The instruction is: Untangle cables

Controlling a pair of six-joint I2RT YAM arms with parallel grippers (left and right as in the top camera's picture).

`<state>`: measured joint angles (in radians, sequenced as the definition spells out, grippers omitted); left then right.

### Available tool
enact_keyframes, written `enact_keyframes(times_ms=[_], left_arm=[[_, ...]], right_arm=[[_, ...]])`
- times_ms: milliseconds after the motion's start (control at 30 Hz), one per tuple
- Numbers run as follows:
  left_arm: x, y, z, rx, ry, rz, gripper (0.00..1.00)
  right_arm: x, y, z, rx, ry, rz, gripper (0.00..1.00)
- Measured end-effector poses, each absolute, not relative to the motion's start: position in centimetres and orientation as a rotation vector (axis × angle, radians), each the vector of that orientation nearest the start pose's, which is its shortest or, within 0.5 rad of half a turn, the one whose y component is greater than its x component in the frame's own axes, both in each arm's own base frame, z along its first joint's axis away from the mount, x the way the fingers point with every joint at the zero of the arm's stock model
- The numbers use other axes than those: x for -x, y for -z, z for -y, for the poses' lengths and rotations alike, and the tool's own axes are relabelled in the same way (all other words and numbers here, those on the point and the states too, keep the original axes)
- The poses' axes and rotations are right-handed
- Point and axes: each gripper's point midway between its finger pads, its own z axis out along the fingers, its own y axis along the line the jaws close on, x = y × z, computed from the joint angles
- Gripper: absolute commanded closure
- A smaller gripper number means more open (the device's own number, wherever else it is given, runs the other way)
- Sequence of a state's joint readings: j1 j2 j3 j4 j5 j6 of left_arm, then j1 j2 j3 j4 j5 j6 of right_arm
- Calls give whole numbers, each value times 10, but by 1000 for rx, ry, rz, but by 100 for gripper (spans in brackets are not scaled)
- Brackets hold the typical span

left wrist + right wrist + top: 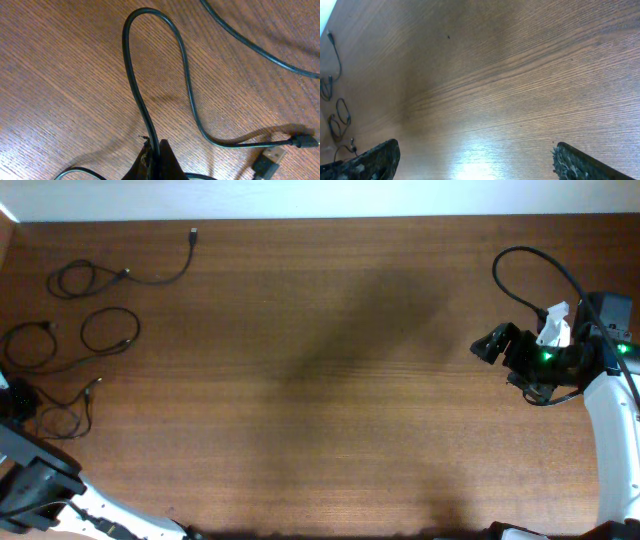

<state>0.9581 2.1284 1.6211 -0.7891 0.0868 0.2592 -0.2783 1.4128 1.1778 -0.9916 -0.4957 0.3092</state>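
Three separate thin black cables lie at the far left of the table. One (120, 277) is at the back with its plug toward the wall, one (85, 335) makes two loops in the middle, and one (70, 408) is nearest the front. My left gripper (18, 402) sits at the left edge beside the front cable. In the left wrist view its jaws (156, 152) are shut on a cable (131, 75) that loops away over the wood, with a USB plug (270, 159) at the lower right. My right gripper (490, 345) is open and empty at the far right.
The wooden table (320, 380) runs back to a white wall. A thick black robot cable (520, 265) arcs above the right arm. In the right wrist view the open fingers (475, 160) frame bare wood, and the cables (340, 112) show small at the far left.
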Motion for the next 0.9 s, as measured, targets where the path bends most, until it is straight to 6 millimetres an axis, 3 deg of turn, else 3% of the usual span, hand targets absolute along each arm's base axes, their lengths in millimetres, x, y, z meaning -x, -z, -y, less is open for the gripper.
enact_keyframes(times_ms=[200,400,433,500,533,567,667,700,900], left_arm=[[-269,-33,-379,992,-183,-2742,100],[-236,-30,-386,1172,-210,-2744,97],[-231,-30,-388,1193,-212,-2742,84],[-225,-30,-390,1222,-211,-2737,79],[-223,-30,-391,1237,-214,-2732,71],[-221,-30,-392,1249,-215,-2727,49],[-221,-30,-392,1252,-219,-2726,5],[-221,-30,-392,1248,-220,-2728,1],[-222,-32,-391,1275,-205,-2714,1]], right_arm=[[-317,-164,6,-674,-697,-2643,2],[-317,-164,6,-675,-696,-2643,2],[-318,-164,6,-674,-697,-2642,2],[-318,-164,6,-672,-696,-2640,2],[-318,-164,6,-671,-696,-2639,2],[-319,-164,6,-671,-696,-2638,2],[-319,-164,6,-670,-695,-2637,2],[-319,-164,6,-671,-695,-2637,2],[-319,-164,6,-670,-695,-2637,2]])
